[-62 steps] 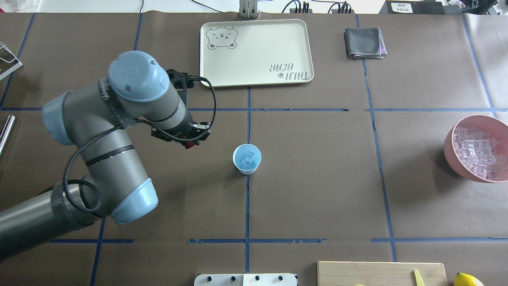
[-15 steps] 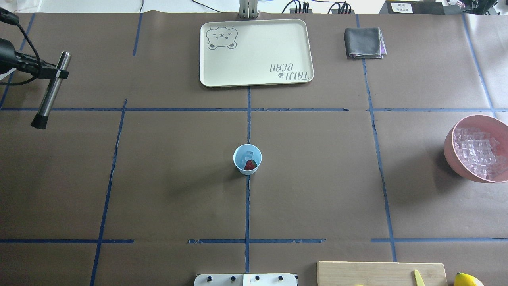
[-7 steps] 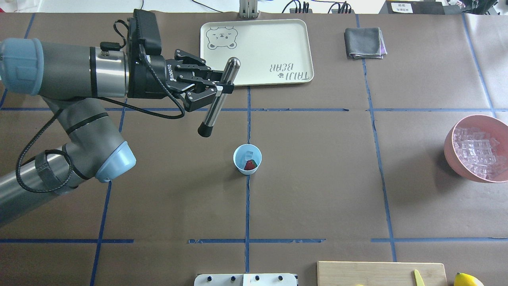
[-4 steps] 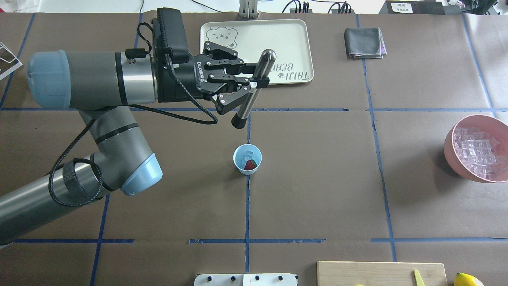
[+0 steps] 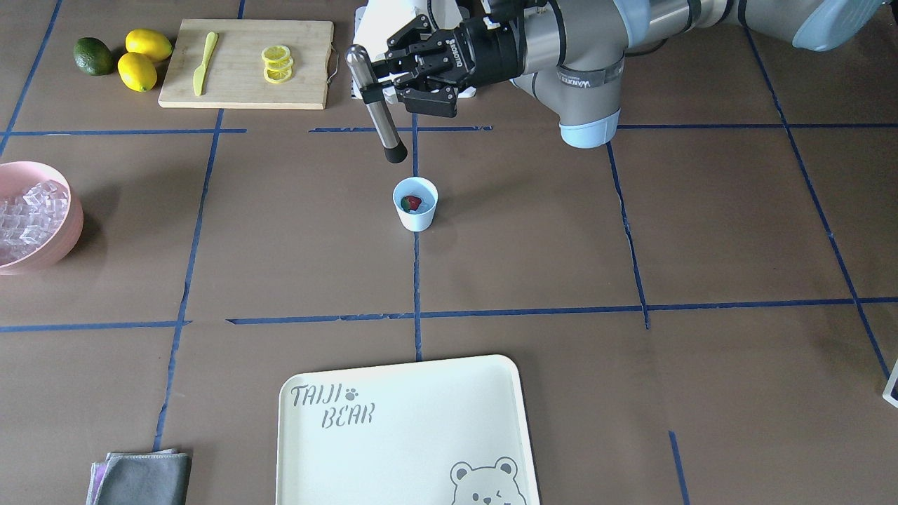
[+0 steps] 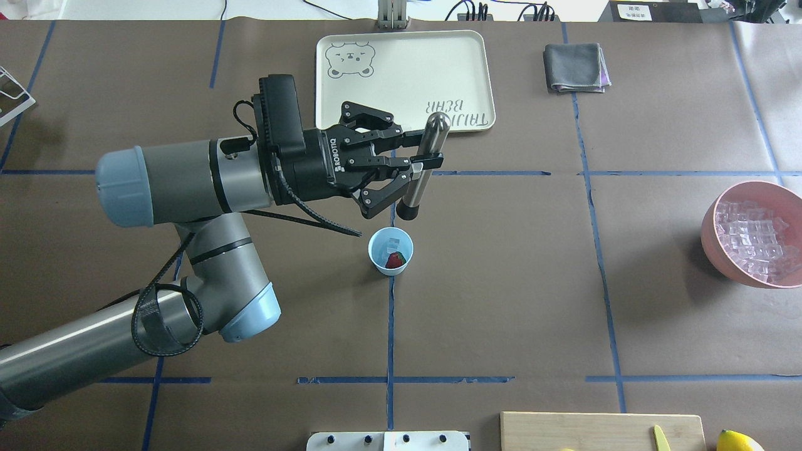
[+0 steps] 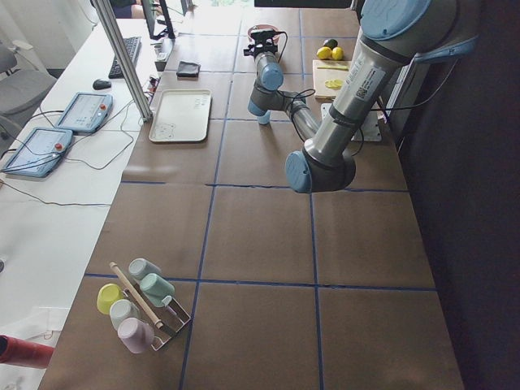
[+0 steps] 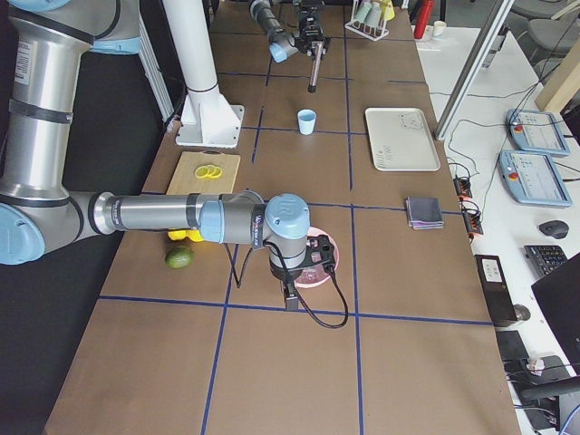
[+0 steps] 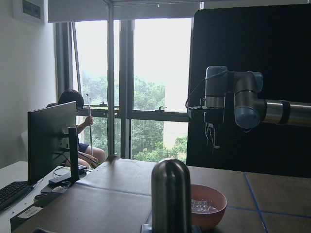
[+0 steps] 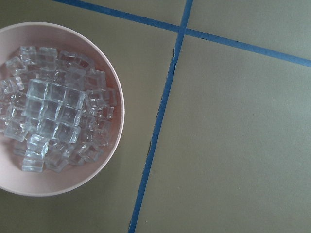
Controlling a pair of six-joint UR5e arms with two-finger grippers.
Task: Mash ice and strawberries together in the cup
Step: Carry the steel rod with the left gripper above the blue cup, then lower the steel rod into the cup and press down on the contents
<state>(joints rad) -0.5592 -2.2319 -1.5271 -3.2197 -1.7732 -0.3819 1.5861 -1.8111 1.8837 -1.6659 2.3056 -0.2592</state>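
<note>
Muddler poised by the cup, mid-table

My left gripper (image 6: 418,164) pinches the steel muddler (image 6: 413,195) mid-shaft, its tip hanging just off the cup (image 5: 415,219). Inside lie ice (image 6: 393,240) and one strawberry (image 6: 395,260). I judge the cup light and tippy, the ice hard and slippery, the berry soft; a mid-shaft hold suits a straight, gentle press.

Light-blue cup (image 5: 414,219), red strawberry (image 6: 395,260), seemingly clear ice (image 6: 393,240)
</note>
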